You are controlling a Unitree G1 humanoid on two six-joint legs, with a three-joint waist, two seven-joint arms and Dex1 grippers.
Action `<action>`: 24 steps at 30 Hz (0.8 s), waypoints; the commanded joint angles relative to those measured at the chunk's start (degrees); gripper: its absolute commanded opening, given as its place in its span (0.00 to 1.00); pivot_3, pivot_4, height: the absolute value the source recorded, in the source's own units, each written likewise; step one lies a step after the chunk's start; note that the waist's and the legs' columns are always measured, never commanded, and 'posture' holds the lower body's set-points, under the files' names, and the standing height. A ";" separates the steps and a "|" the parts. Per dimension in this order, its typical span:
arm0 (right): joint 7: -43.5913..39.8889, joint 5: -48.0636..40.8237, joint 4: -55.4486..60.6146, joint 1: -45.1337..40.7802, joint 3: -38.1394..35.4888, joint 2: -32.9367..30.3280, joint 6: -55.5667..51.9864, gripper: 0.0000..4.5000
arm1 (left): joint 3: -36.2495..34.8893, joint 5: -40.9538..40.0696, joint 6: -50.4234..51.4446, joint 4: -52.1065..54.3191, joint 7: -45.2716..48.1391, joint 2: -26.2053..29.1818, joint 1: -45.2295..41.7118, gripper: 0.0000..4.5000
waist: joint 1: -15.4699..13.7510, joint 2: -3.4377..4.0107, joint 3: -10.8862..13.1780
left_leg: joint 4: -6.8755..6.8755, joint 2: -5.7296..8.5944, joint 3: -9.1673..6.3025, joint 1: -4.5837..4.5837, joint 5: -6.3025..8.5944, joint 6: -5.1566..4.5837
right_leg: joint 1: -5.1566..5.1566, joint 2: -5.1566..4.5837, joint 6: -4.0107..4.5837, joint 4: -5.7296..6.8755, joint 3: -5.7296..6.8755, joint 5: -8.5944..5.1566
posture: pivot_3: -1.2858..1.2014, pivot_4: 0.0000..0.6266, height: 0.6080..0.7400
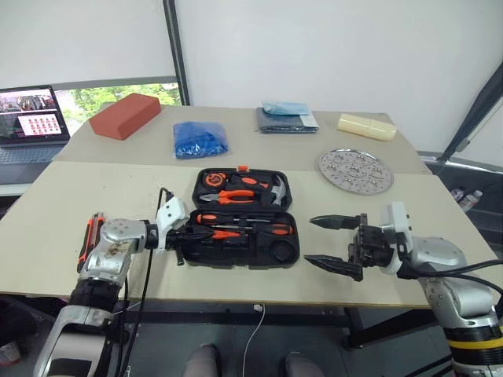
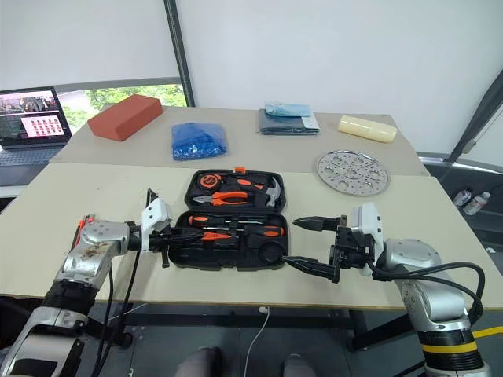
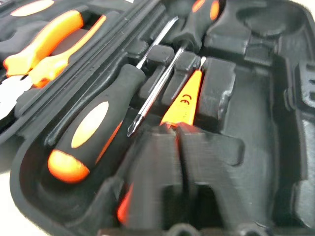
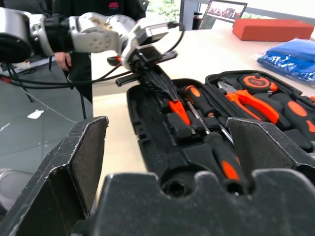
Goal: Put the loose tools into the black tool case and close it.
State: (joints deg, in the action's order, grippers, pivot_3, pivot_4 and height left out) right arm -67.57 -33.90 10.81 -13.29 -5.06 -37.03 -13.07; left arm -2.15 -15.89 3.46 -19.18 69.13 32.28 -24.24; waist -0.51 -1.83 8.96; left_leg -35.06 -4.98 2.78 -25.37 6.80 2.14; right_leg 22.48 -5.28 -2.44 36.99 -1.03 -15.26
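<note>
The black tool case (image 1: 245, 218) lies open on the beige table (image 1: 47, 228) straight ahead of me, near the front edge, its lid half flat behind the base. Its plastic is moulded into recesses; the lid holds the orange-handled pliers (image 1: 236, 196) and a steel-headed hammer (image 1: 275, 191), the base two orange-and-black screwdrivers (image 1: 244, 221) lying lengthwise.

My left gripper (image 3: 178, 130) is at the case's left end, its fingers nearly together with only a thin gap between them. Their tips sit at the tail of the slim orange tester screwdriver (image 3: 184, 103), which lies in its slot — whether they have hold of it I cannot tell. My left wrist view gives what the head views do not: the tester's printed mark, a bare steel shaft crossing beside it, and the fat rubbery handle (image 3: 91, 130) with its glossy orange cap. My right wrist view shows the same fingers from the far end, coming down to a point on the orange tester.

My right gripper (image 1: 335, 243) hangs just off the case's right end, fingers spread wide with nothing between them — their inner faces are ridged.

An orange-black utility knife (image 1: 90, 239) lies by my left forearm. Farther back sit a round perforated metal tray (image 1: 355, 170), a crumpled blue bag (image 1: 199, 139) and a red brick-shaped block (image 1: 124, 115).
</note>
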 commanded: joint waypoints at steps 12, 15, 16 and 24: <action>-6.64 1.88 -8.36 -0.20 -1.32 3.82 17.13 1.00 | -40.65 -17.71 -2.63 32.52 -22.00 -7.62 47.27 1.00 | 1.25 -0.10 0.06 | 0.30 -0.04 0.04 -0.09 0.19 0.27 | 0.25 -0.05 0.33 -0.12 0.02 -0.16 | 0.52 0.24 1.00; -9.43 1.43 -10.17 0.22 -0.98 4.54 18.99 1.00 | -47.55 -18.21 -5.22 31.74 -27.67 -15.59 57.48 1.00 | 1.28 -0.22 0.03 | 0.25 -0.03 0.08 -0.02 0.25 0.36 | 0.50 -0.16 0.18 -0.21 0.06 -0.23 | 0.52 0.24 1.00; -9.97 1.32 -10.46 0.44 -0.84 4.55 18.74 1.00 | -48.44 -18.78 -5.00 31.86 -29.01 -17.03 59.13 1.00 | 1.23 -0.30 0.05 | 0.24 -0.02 0.17 0.03 0.27 0.39 | 0.49 -0.25 0.19 -0.23 0.05 -0.23 | 0.52 0.24 1.00; -11.57 1.22 -11.16 -1.57 0.23 5.23 17.46 1.00 | -45.71 -23.16 8.30 40.02 -41.19 -14.44 58.80 1.00 | 0.16 -0.39 0.12 | 0.20 0.10 0.11 -0.08 0.31 0.45 | 0.59 -0.52 0.17 -0.42 0.16 -0.25 | 0.52 0.24 1.00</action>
State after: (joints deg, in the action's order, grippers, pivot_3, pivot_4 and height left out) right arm -78.77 -31.35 -1.15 -12.98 -4.65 -31.82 4.51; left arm -48.02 -37.02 8.50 17.28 30.76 15.03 35.94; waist -0.35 -2.22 9.08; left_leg -34.85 -4.88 2.90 -25.49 7.11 2.58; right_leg 23.09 -5.79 -2.27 36.52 -0.86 -15.51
